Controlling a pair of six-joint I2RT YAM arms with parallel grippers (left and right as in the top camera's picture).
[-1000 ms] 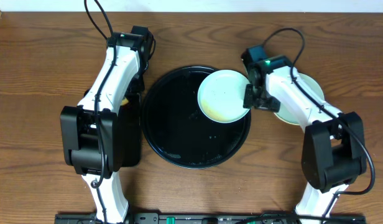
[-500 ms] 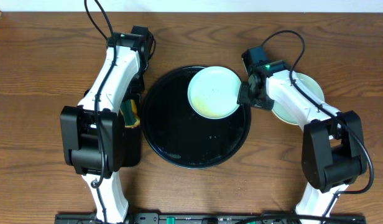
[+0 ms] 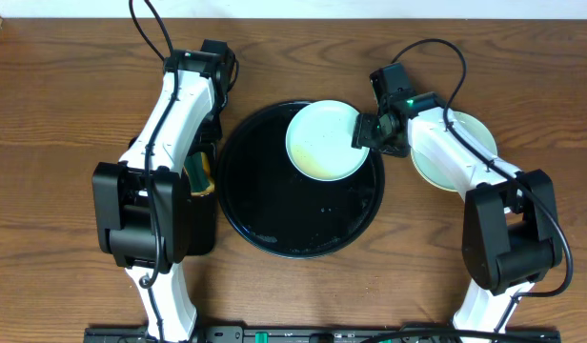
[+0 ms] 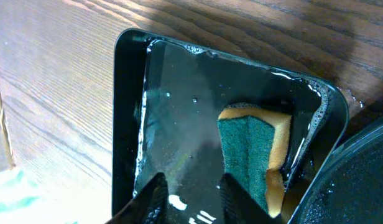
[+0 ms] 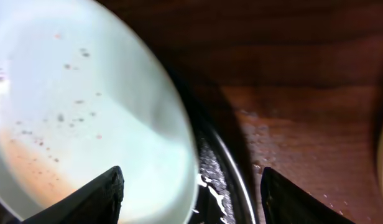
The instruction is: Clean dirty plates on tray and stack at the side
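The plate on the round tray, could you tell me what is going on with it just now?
The right gripper stands open at the rim of the plate, which lies on the tray with brown specks on it. The left gripper hovers open over a small tray holding a sponge. A second plate sits on the table beside the tray, partly hidden by the right arm.

Lab; robot arms (image 3: 170, 143); wooden table (image 3: 46, 143)
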